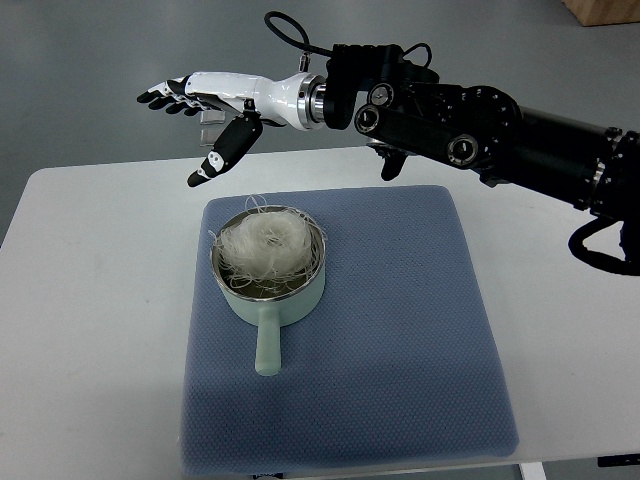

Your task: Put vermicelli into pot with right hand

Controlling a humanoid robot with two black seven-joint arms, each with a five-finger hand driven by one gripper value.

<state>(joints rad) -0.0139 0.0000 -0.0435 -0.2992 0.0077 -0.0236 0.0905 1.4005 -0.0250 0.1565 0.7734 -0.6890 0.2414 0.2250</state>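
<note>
A pale green pot (272, 296) with a short handle pointing toward me stands on the blue mat (400, 330). A white nest of vermicelli (266, 246) lies inside the pot, with a few strands sticking over the rim. My right hand (200, 115) hovers above and behind the pot, to its upper left, its arm reaching in from the right edge. The fingers are spread flat and the thumb hangs down; it holds nothing. The left hand does not show.
The mat lies on a white table (90, 300). Grey floor lies beyond the table's far edge. A brown box corner (605, 10) shows at the top right.
</note>
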